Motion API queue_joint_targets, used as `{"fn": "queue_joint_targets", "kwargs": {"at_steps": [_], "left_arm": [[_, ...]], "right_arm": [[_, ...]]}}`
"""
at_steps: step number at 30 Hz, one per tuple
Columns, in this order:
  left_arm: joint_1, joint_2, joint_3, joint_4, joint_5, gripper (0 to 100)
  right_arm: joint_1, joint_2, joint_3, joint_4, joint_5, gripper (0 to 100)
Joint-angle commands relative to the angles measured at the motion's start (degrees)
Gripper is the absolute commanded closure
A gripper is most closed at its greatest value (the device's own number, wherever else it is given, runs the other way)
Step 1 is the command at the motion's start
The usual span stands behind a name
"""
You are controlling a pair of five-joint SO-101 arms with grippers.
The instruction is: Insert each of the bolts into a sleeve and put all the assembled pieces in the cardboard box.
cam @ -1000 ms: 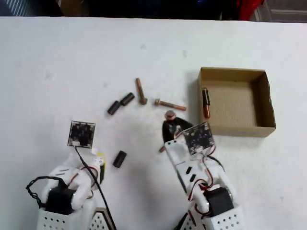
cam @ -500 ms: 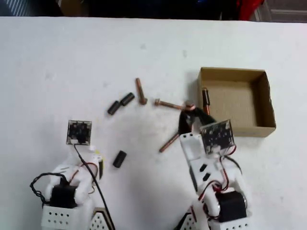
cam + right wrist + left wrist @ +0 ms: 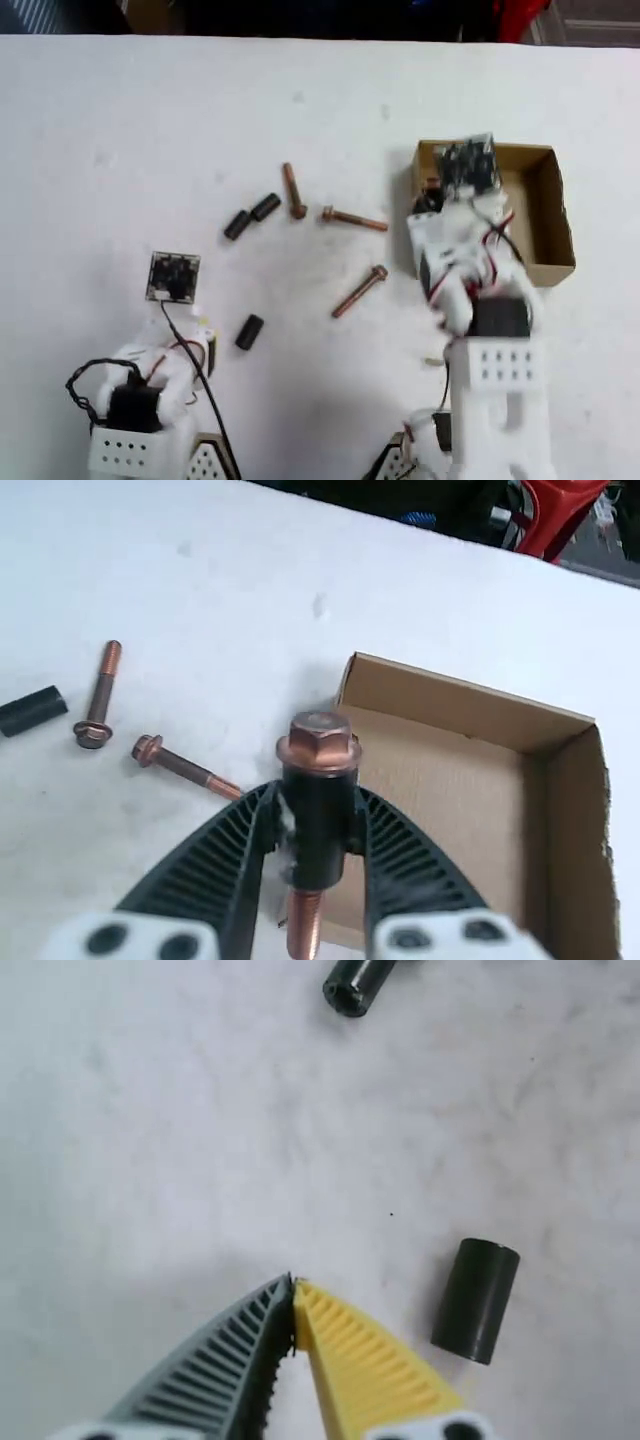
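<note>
bg, high view | white matte table [image 3: 150, 100], faint smudges, spans 3 to 9 o'clock | 12 o'clock: dark strip of room [image 3: 330, 18] past table's far edge | 1 o'clock: red object [image 3: 520, 18], grey panelled surface [image 3: 600, 20] beside it | 11 o'clock: pale striped patch [image 3: 25, 15], brownish shape [image 3: 155, 15] | light: even, overhead, soft shadows

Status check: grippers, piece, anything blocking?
Right gripper shut on sleeved bolt, at box edge. Left gripper shut, empty, beside a sleeve. Three bolts and three sleeves loose on table. No obstruction seen at box.
</note>
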State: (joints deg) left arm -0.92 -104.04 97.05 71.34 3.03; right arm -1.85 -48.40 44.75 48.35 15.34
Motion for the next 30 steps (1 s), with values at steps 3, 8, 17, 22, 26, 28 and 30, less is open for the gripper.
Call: {"fn": "queue_joint_targets", "kwargs": {"at_steps": [3,8,17,22,26,28,30], "left_arm": [[-0.5,-0.4,0.0,2.3,-0.7,98],[-0.5,-0.4,0.0,2.3,-0.7,98],[-0.6,-0.4,0.0,2.3,-0.7,98],[-0.6,-0.4,0.0,2.3,-0.7,98],[-0.6,-0.4,0.0,2.3,-0.7,98],[-0.6,-0.4,0.0,2.3,-0.7,98],[-0.6,-0.4,0.0,2.3,-0.7,98]], "right_arm": [[4.8,14.1,-13.2,-0.4,0.9,98.1],[6.9,28.4,-21.4,-0.4,0.9,98.1],[10.2,54.4,-38.9,-0.3,0.9,98.1],[10.9,66.2,-47.9,-0.1,0.9,98.1],[10.7,72.8,-53.1,0.0,0.9,98.1],[10.2,75.4,-54.5,0.0,0.9,98.1],[9.5,77.2,-55.0,0.0,0.9,98.1]]}}
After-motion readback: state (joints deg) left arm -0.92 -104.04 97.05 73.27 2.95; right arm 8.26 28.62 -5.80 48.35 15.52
